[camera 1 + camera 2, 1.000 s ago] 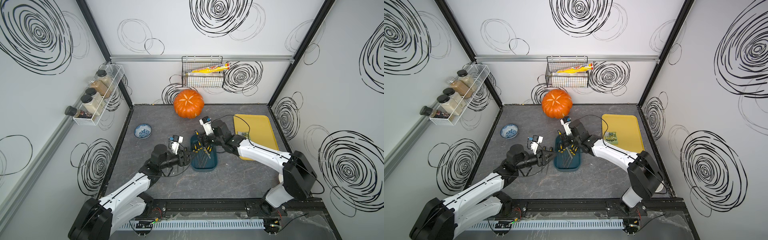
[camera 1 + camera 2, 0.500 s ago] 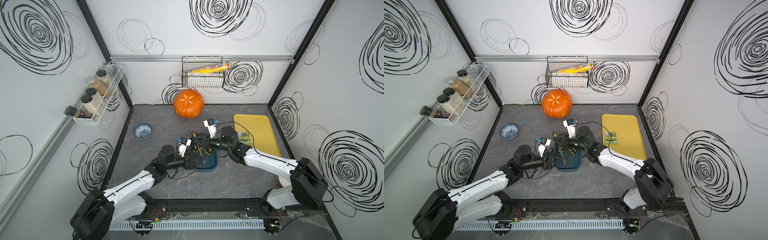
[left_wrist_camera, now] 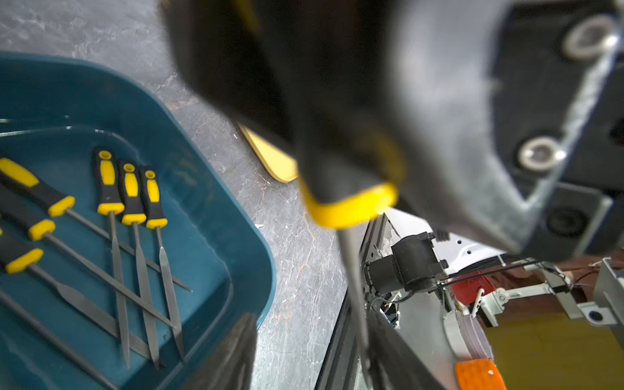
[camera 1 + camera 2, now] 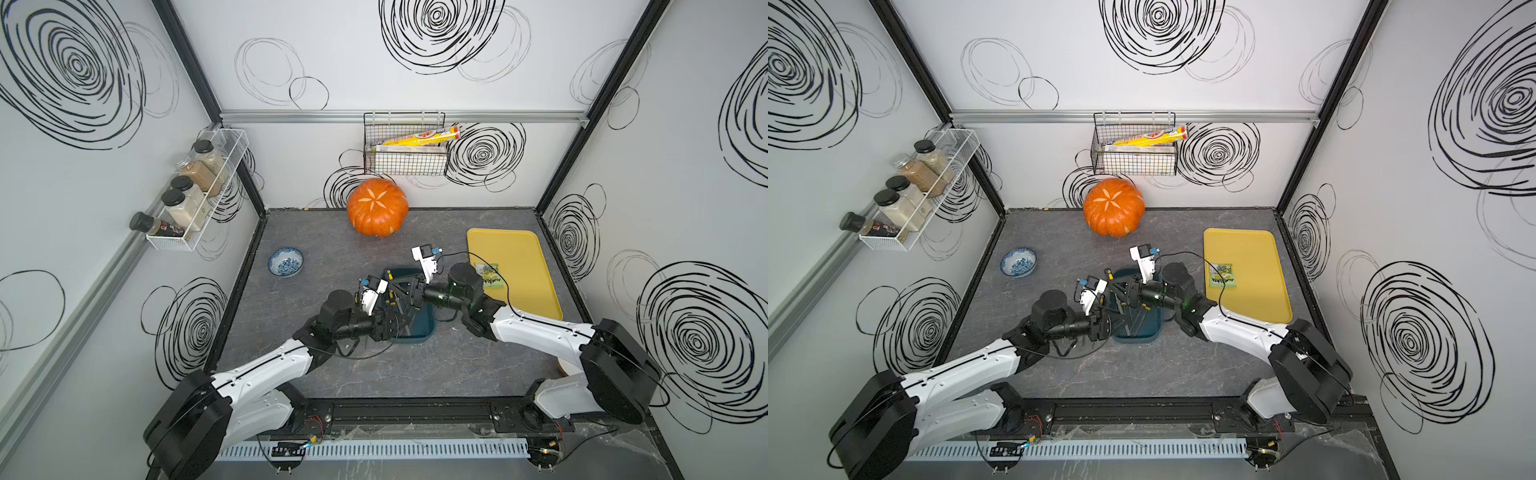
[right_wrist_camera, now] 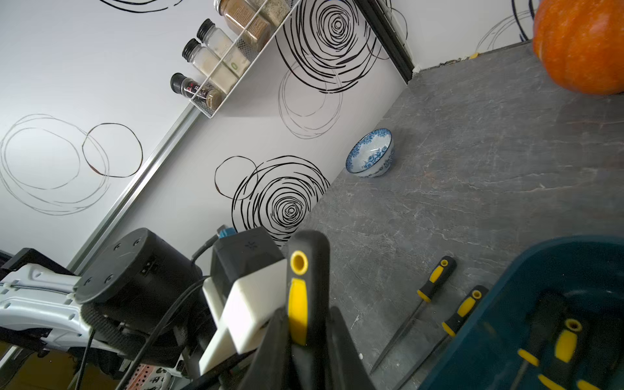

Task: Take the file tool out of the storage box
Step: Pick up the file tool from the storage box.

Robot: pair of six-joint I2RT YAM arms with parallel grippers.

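The right gripper is clamped on the black-and-yellow handle of the file tool, held raised above the storage box. The left gripper stands part-open with the steel blade between its fingers. A clean handover probably wants the left jaws firmly closed on the blade before the right lets go, then a set-down by the two files lying just outside the box.
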